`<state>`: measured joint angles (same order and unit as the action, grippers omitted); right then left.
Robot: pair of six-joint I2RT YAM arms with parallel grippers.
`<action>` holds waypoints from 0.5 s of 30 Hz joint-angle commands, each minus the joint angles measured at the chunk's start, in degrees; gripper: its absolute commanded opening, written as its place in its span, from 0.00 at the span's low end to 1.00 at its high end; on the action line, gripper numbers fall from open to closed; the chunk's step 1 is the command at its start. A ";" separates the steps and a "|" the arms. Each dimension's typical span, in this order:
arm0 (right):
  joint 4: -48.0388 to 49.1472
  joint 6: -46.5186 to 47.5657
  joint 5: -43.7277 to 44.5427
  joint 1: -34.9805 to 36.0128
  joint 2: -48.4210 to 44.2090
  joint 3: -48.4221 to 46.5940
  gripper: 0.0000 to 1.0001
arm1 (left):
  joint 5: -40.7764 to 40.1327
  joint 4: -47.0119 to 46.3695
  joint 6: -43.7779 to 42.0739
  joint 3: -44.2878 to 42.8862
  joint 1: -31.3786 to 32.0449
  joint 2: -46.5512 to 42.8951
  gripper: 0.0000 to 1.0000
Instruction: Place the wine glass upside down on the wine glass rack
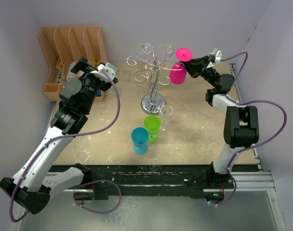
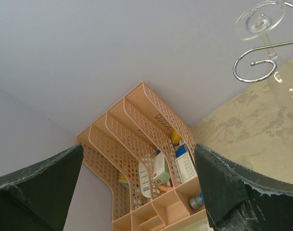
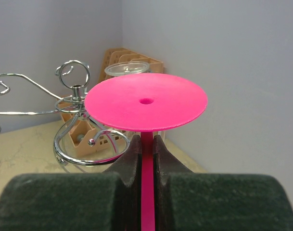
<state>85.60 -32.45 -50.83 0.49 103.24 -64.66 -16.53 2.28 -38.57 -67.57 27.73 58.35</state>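
Right gripper (image 3: pixel 146 144) is pinched tight on the stem of the pink wine glass (image 3: pixel 146 102), foot up and bowl hanging down, right at an outer arm of the wine glass rack (image 1: pixel 152 72), which stands mid-table towards the far edge. Whether stem meets wire, can't tell. Left gripper (image 2: pixel 139 163) gapes wide, holding nothing, facing the orange organiser (image 1: pixel 71 43) in the far left corner.

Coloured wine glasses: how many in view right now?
3. The pink glass is gripped in the right pincer beside the rack; the green glass and blue glass stand side by side on the table.
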 commanded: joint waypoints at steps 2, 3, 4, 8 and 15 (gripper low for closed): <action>1.95 1.01 -3.25 1.07 0.27 -1.91 0.00 | 0.80 -1.61 0.77 0.39 -0.64 -1.48 1.00; 1.94 1.10 -3.41 1.09 0.29 -1.88 0.00 | 0.80 -1.65 0.73 0.42 -0.65 -1.47 1.00; 1.95 1.14 -3.62 1.09 0.35 -1.87 0.00 | 0.88 -1.56 0.72 0.42 -0.73 -1.48 1.00; 1.86 1.04 -5.28 1.38 0.72 -1.88 0.00 | 1.02 -1.55 0.75 0.48 -0.83 -1.37 1.00; 3.52 0.43 -7.26 2.62 1.09 -1.05 0.00 | 1.15 -1.37 0.52 0.28 -0.91 -1.34 1.00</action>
<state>84.60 -31.99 -55.40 2.15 105.10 -64.64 -16.19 2.31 -38.59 -67.57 27.35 58.15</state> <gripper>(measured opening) 0.046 0.995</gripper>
